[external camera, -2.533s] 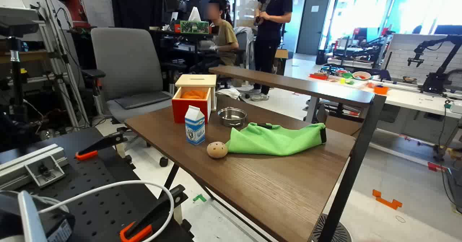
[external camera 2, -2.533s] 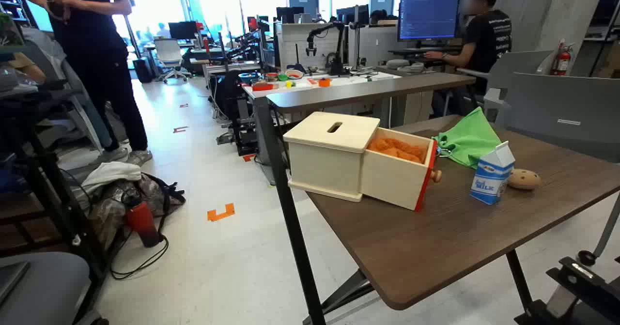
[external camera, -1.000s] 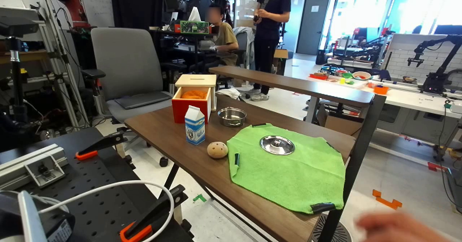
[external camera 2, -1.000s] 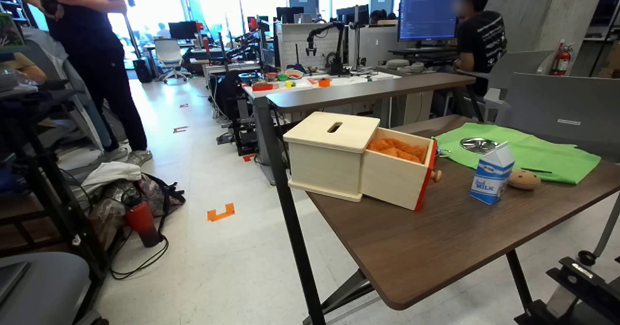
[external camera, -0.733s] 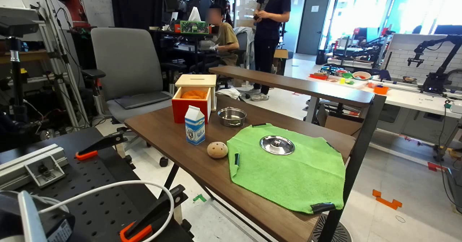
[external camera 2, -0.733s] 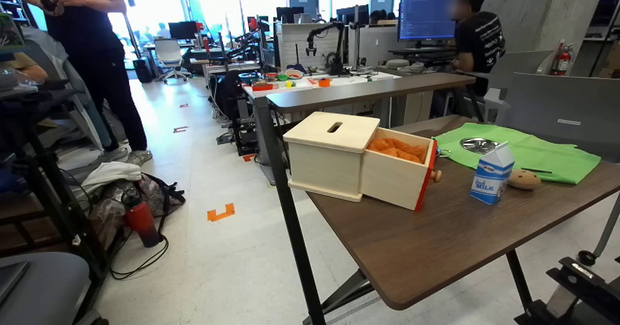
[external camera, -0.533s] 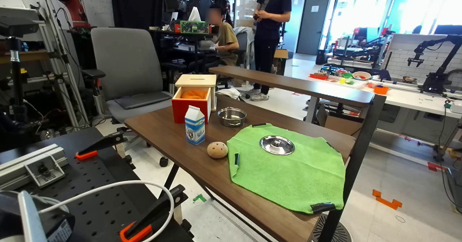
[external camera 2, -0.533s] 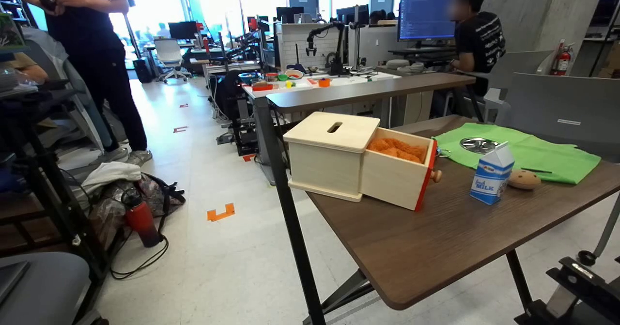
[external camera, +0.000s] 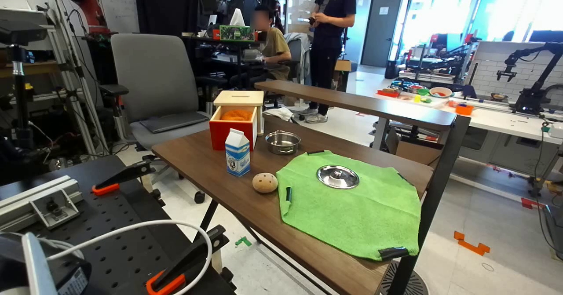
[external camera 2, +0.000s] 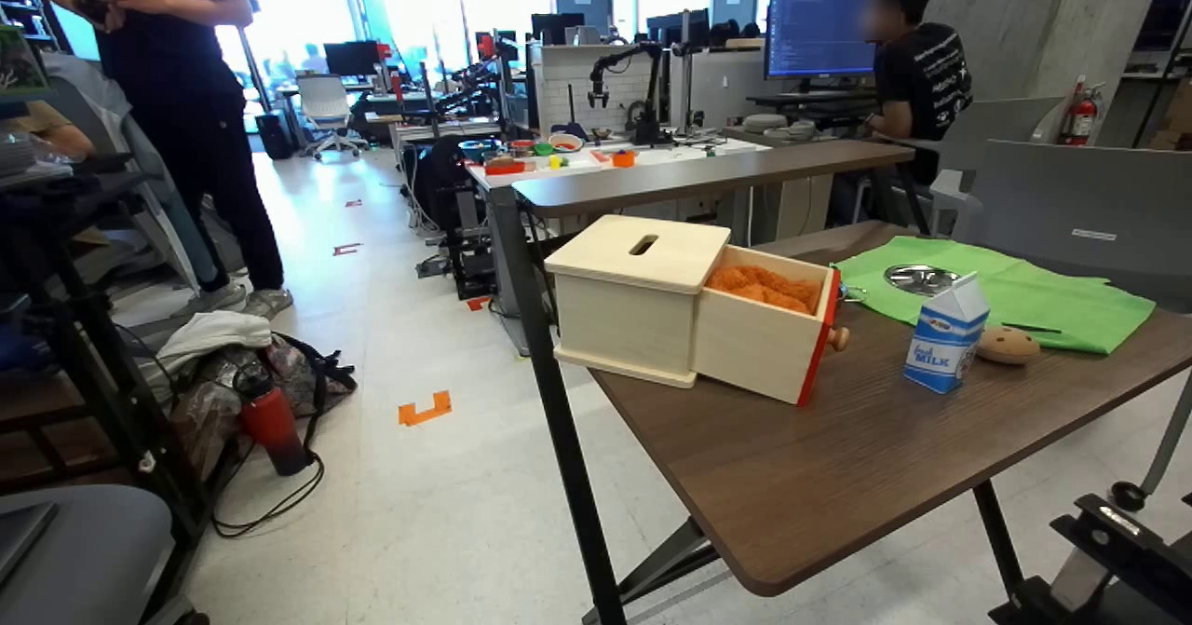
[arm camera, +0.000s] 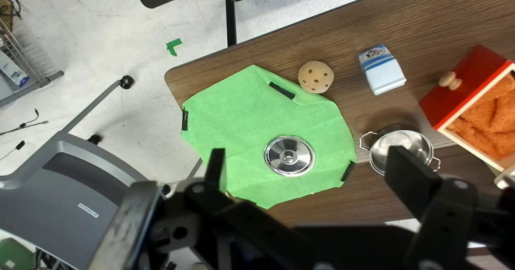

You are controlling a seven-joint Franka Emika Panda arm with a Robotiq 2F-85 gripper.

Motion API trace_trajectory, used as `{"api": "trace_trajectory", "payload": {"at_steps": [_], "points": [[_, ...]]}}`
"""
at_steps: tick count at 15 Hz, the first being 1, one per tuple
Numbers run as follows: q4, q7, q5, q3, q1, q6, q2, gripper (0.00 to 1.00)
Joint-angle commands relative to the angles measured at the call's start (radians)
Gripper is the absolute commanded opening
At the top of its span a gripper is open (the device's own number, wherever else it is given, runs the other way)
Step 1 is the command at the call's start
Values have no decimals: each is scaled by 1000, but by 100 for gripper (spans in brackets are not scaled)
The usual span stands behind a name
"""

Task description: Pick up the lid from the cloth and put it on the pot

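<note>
The shiny silver lid (external camera: 338, 177) lies flat, knob up, on the lime-green cloth (external camera: 352, 218). Lid (external camera 2: 920, 278) and cloth (external camera 2: 1043, 294) show in both exterior views. The small silver pot (external camera: 283, 147) stands uncovered on the table beside the cloth. In an exterior view only a handle of the pot (external camera 2: 851, 292) shows past the drawer. In the wrist view my gripper (arm camera: 306, 150) is open and empty, high above the table. The lid (arm camera: 289, 156) appears between its fingers, and the right finger covers part of the pot (arm camera: 420, 146). The gripper is at the top edge of one exterior view and outside the other.
A wooden box with a red-fronted open drawer (external camera: 233, 132) holding orange cloth stands beside the pot. A milk carton (external camera: 237, 154) and a beige ball (external camera: 265, 183) stand near the cloth. A raised shelf (external camera: 352, 101) runs along one side of the table (external camera: 308, 224).
The cloth was folded up and the lid out of sight 2.5 s ago; now it is spread flat with the lid on it. A hand seen one second ago at the edge is gone.
</note>
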Motion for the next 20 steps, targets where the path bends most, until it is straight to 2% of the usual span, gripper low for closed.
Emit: {"api": "trace_trajectory", "payload": {"at_steps": [1, 5, 6, 7, 10, 15, 19, 20], "points": [[2, 6, -9, -18, 19, -5, 1, 100], [2, 6, -9, -18, 19, -5, 1, 100], [2, 19, -8, -12, 17, -41, -1, 100], [34, 107, -8, 13, -3, -114, 31, 100], [75, 254, 7, 11, -13, -126, 131, 100], [256, 454, -2, -63, -16, -128, 423, 100], [477, 502, 44, -161, 19, -252, 670, 100], [333, 466, 19, -168, 38, -169, 544, 100]]}}
